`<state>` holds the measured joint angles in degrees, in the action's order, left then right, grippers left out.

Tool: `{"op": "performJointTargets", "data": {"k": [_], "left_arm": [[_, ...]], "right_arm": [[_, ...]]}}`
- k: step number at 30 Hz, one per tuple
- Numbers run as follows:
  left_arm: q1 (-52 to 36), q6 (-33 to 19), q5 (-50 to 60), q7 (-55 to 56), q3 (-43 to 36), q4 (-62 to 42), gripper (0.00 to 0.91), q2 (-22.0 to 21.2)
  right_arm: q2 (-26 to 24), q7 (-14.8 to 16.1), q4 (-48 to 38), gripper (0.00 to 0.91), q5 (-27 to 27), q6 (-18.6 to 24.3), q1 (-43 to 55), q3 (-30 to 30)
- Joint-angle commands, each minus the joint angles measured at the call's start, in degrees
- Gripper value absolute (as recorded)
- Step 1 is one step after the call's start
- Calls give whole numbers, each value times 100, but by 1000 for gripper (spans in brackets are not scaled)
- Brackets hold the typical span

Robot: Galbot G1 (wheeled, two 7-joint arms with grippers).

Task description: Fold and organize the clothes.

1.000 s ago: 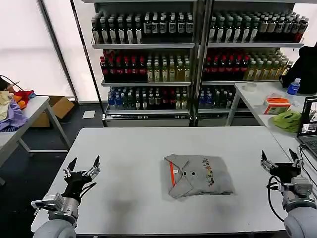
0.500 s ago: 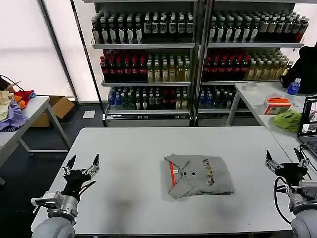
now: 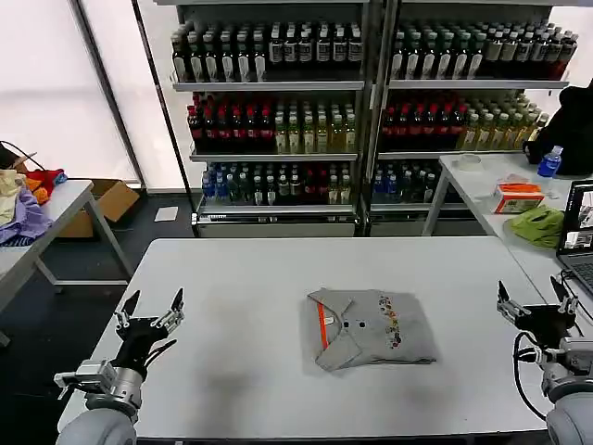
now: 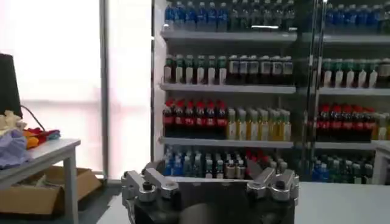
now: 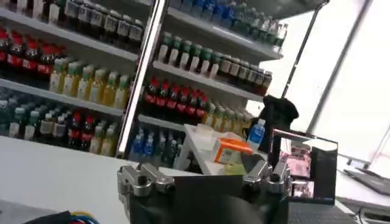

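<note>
One folded grey shirt lies flat on the white table, collar and orange lining on the robot's left side. The left gripper hovers well left of the shirt, fingers spread. The right gripper hovers well right of it, seemingly past the table's edge, fingers spread too.

Mock shop, drink-bottle shelves (fully stocked), white tables, laptop
</note>
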<state>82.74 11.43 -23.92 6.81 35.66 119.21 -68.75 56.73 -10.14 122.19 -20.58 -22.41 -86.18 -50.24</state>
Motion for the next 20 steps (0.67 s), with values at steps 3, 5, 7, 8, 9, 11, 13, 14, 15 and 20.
{"op": "performJointTargets", "data": {"k": [3,5,7,8,9,11,13,14,15,20], "left_arm": [[144,190,252,-90,114,290,907,-1],[182,244,276,-99,119,360,907,3],[203,296,296,-124,104,377,907,-1],[216,328,323,-155,64,375,907,-9],[224,314,373,-156,16,354,907,-21],[276,266,516,-236,-39,339,907,-60],[341,301,538,-349,-37,414,907,-125],[364,311,542,-404,-32,448,907,-147],[402,304,555,-491,-31,469,907,-160],[443,304,561,-564,5,531,907,-169]], "right_arm": [[23,-8,89,907,-126,-47,61,99],[57,-40,138,907,-123,-94,53,128],[65,-91,182,907,-164,-162,60,125],[59,-129,226,907,-196,-167,66,104],[40,-165,258,907,-208,-166,67,85],[0,-233,283,907,-206,-161,70,82],[-60,-212,274,907,-286,-171,76,113],[-71,-187,272,907,-348,-216,101,136],[-71,-163,280,907,-408,-250,145,179],[3,-89,382,907,-504,-437,245,341]]}}
